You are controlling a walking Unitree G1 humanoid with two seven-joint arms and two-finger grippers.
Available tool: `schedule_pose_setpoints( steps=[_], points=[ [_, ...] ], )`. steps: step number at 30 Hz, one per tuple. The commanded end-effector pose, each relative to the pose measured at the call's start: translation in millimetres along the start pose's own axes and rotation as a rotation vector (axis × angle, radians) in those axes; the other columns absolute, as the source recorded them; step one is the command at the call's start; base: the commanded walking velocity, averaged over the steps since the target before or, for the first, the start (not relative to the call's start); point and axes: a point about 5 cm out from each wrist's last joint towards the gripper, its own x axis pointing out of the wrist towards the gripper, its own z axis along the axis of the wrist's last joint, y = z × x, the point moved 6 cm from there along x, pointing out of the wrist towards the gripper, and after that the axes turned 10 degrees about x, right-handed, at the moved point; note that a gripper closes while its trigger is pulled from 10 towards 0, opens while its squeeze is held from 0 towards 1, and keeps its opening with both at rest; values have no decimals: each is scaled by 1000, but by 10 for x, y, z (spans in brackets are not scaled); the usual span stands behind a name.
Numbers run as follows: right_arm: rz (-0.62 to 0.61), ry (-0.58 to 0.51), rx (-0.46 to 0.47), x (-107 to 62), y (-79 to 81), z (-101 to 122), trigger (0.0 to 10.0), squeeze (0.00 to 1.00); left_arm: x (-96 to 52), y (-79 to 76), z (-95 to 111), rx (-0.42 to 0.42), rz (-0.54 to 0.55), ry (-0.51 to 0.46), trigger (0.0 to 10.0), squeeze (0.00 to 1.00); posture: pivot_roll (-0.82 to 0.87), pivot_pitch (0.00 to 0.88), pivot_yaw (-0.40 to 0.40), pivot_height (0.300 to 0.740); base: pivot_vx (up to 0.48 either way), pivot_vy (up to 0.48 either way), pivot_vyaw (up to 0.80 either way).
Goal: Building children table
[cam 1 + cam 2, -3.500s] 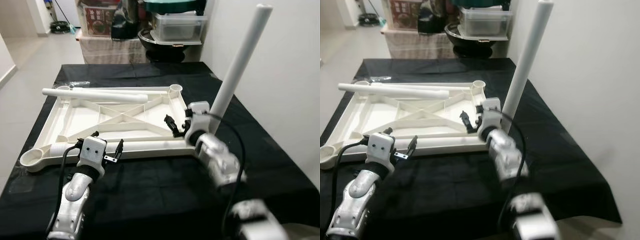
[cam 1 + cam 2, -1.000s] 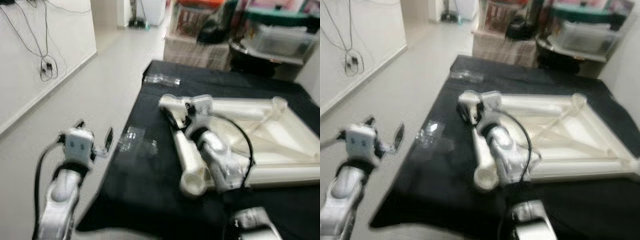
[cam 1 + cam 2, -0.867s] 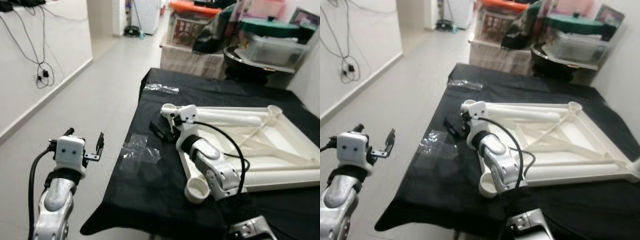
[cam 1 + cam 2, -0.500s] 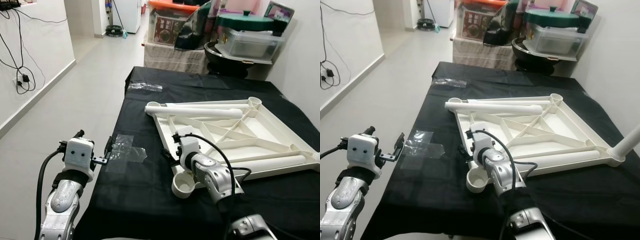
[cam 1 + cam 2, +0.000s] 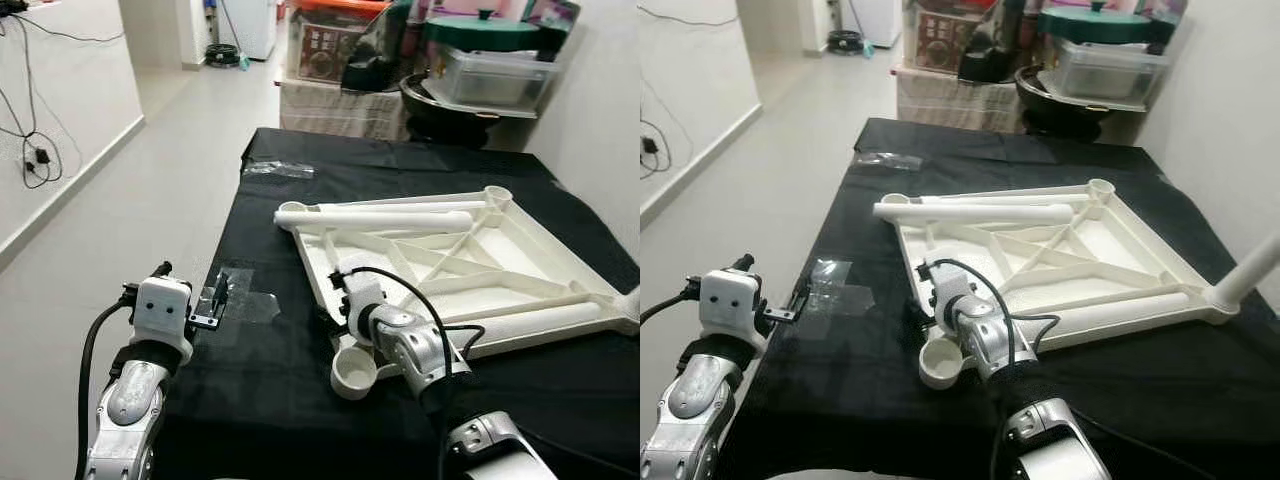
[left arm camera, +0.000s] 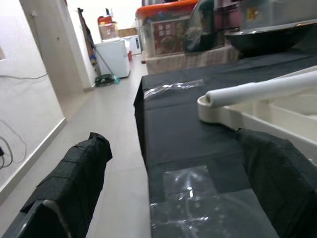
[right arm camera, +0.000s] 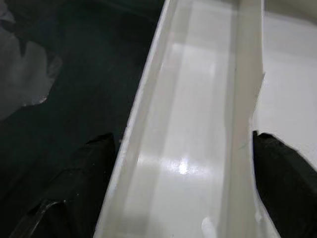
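While the left gripper (image 5: 213,302) hangs open off the counter (image 5: 280,390), the right gripper (image 7: 181,163) straddles, unclenched, the tabletop (image 5: 450,270) rim running lengthwise between its fingers.

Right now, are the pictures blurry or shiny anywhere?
Both eye views are sharp; the clear plastic wrap glints on the black cloth. In the right wrist view a bright glare spot sits on the white tabletop rim, and the close-up fingers look soft.

no legible text — none anywhere
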Motion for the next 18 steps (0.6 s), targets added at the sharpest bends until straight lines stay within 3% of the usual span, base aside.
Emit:
schedule_pose_setpoints(
  steps=[1, 2, 5, 8, 16, 18],
  points=[
    [-13, 28, 62, 38, -60, -84, 10000, 0, 2, -1, -56, 12, 0, 25, 10000, 0, 96, 0, -127, 740, 0, 0, 0],
    [-50, -30, 59, 21, -165, 73, 10000, 0, -1, 4, -75, 14, 1, 30, 10000, 0, 89, 0, -125, 740, 0, 0, 0],
    [-85, -95, 46, -16, -274, 257, 10000, 0, -9, -10, -99, 14, -4, 37, 10000, 0, 84, 0, -122, 740, 0, 0, 0],
    [-68, -101, 4, -45, -271, 285, 10000, 0, -5, -56, -103, 10, -19, 39, 10000, 0, 84, 0, -122, 740, 0, 0, 0],
    [32, 76, -126, -33, -172, -234, 10000, 0, 16, -71, -124, 19, -31, 46, 10000, 0, 80, 0, -124, 740, 0, 0, 0],
    [20, 69, -137, -31, -200, -242, 10000, 0, 14, -68, -128, 20, -30, 47, 10000, 0, 80, 0, -124, 740, 0, 0, 0]
  ],
)
